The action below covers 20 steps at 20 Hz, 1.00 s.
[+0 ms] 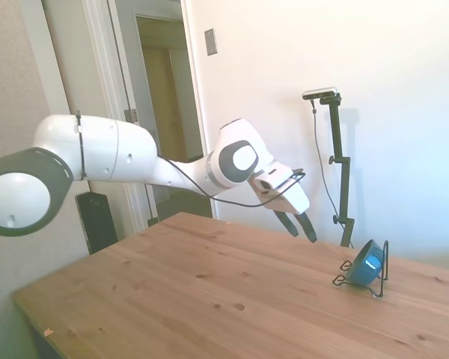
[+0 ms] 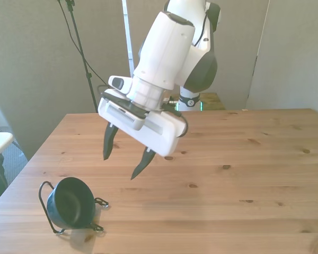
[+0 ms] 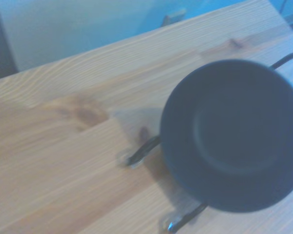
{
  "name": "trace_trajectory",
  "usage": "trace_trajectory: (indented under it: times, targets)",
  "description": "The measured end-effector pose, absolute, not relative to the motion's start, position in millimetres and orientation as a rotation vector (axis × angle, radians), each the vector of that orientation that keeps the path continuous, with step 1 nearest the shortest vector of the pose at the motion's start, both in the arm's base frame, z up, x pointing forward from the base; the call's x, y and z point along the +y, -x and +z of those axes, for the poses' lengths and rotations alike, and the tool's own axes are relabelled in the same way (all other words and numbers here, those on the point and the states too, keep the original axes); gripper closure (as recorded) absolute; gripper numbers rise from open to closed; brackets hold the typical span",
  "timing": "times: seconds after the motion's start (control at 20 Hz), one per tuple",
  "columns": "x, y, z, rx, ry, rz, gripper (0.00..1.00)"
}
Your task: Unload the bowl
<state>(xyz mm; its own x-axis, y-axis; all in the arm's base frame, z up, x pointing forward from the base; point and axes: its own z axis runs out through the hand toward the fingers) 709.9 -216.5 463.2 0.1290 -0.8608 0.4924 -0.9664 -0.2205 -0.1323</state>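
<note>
Just one bowl (image 2: pixel 70 203), tilted in one rack (image 2: pixel 47 211).

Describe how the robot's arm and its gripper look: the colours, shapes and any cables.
The arm is glossy white with rounded links and grey circular joint caps. A thin black cable runs along it to the wrist. The gripper has a white box-shaped body and two dark, curved, pointed fingers. A small white camera module sits beside it.

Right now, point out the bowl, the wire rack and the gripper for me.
bowl (image 2: pixel 70 202): front view, on its dark inside.
wire rack (image 2: pixel 43 186): front view, on the black loop beside the bowl's rim.
gripper (image 2: pixel 123 159): front view, midway between its open fingertips.
</note>
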Motion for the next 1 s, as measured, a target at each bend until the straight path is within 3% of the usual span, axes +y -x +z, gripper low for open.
trace_trajectory:
  times: [0.35,1.0]
  targets:
    - [-258,-742,446,-1.798,-2.048,0.745,0.0]
    - [-304,-738,430,-1.827,-1.968,0.731,0.0]
